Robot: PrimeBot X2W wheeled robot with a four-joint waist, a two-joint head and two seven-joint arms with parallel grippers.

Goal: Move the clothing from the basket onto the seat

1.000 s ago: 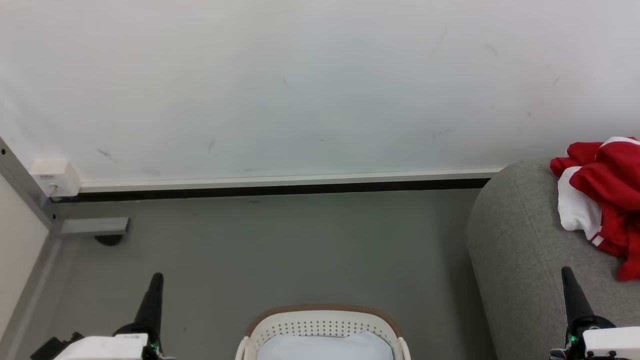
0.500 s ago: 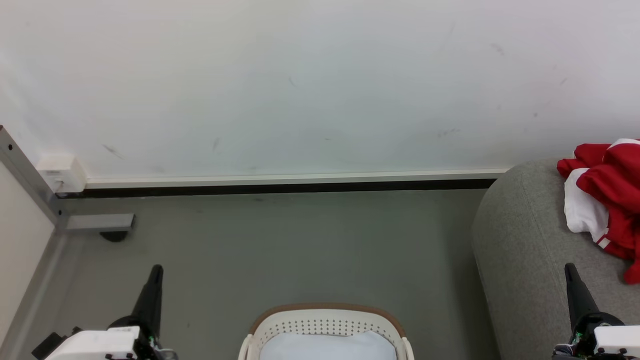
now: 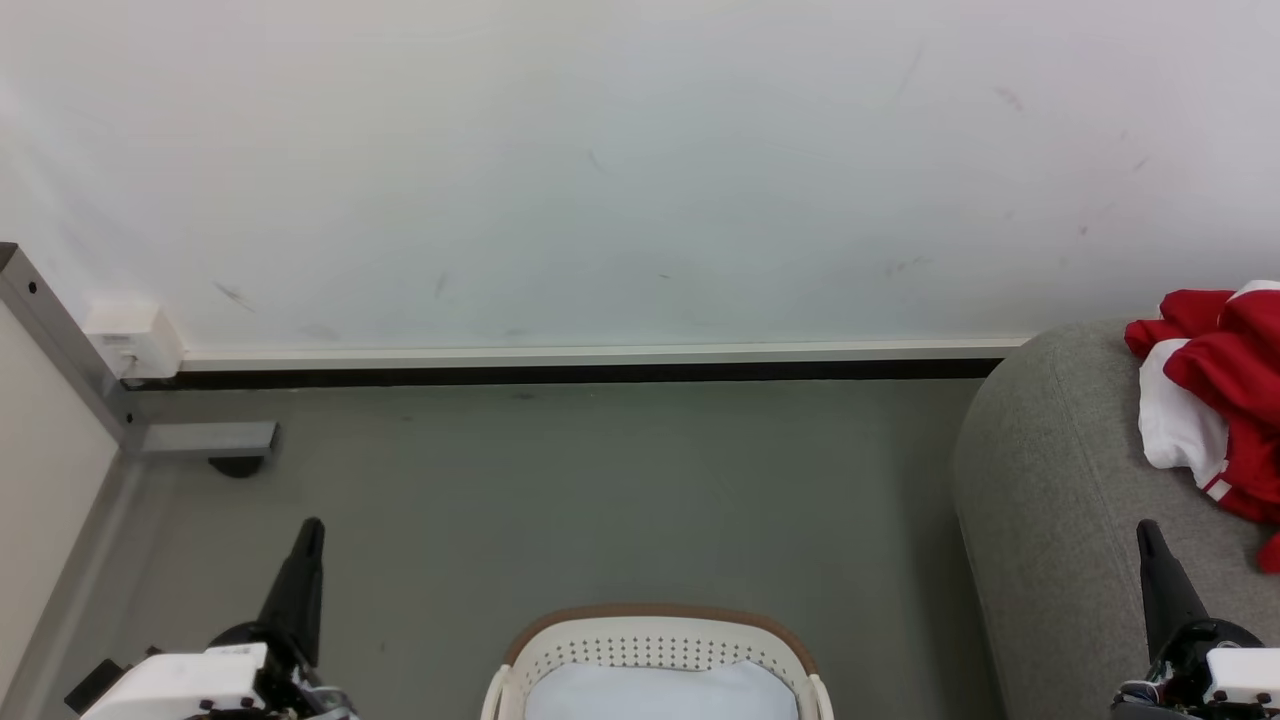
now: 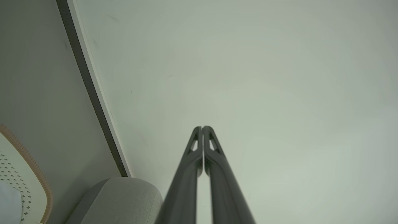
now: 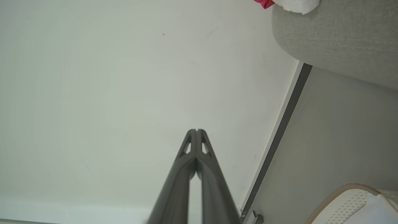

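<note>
Shifted since a second ago: the head camera's framing and, slightly, both grippers. Wall, floor and furniture have slid together toward 3 o'clock, so no item but the grippers has itself been relocated.

1. Soft red fabric clothing with white panels [image 3: 1225,390]: heaped on top of item 2, at 3 o'clock in the head view, cut off by the picture edge.
2. Large grey woven-fabric upholstered seat [image 3: 1060,500]: rounded corner, standing on the grey floor [image 3: 600,500] against the white wall [image 3: 640,170].
3. Oval white perforated plastic basket with tan-brown rim [image 3: 655,612]: at 6 o'clock, on the floor, apart from the seat, with white lining [image 3: 660,692] inside.
4. Left gripper [image 3: 310,530]: at 7 o'clock, jaws pressed together.
5. Right gripper [image 3: 1146,530]: at 5 o'clock, jaws pressed together, before the seat's near edge.
</note>
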